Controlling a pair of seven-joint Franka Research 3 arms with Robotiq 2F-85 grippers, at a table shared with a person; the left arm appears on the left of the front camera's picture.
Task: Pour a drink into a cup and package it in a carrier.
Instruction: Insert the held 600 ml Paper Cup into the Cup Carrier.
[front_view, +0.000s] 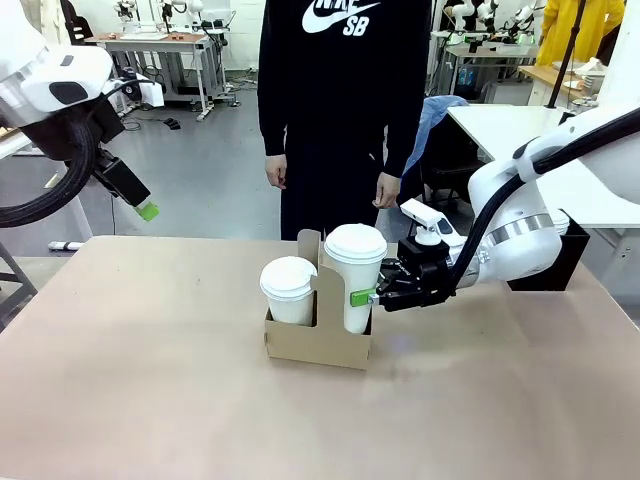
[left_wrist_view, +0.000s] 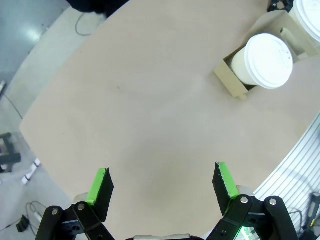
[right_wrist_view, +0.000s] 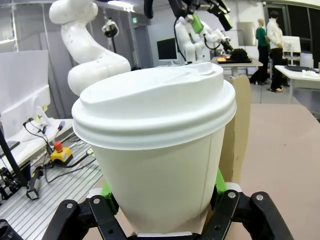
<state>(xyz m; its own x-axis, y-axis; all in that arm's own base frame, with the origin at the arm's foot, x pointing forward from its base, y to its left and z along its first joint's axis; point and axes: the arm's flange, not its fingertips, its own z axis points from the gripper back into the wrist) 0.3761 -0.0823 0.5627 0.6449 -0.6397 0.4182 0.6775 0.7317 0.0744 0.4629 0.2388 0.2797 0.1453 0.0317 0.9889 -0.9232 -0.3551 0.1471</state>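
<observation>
So the right gripper (front_view: 374, 297) has its fingers pinching one cup (front_view: 354, 277) low on its wall, one green pad each side, and the cup is being lowered into the near slot of the carrier (front_view: 318, 335); the second cup (front_view: 288, 290) fills the other slot, just past the handle tab from those fingers; I'd guess the held one is paper, thin-walled, so it'll dent if squeezed hard, and if it's full it's top-heavy and sloshy; gripping the lower wall under the snap-on lid seems right, since the lid is smooth plastic and could pop; the carrier is matte brown cardboard, light, floppy, best lifted by the tab; the left gripper (left_wrist_view: 162, 187) hangs spread wide over bare desk (left_wrist_view: 150, 110), both cups well beyond its fingertips.
</observation>
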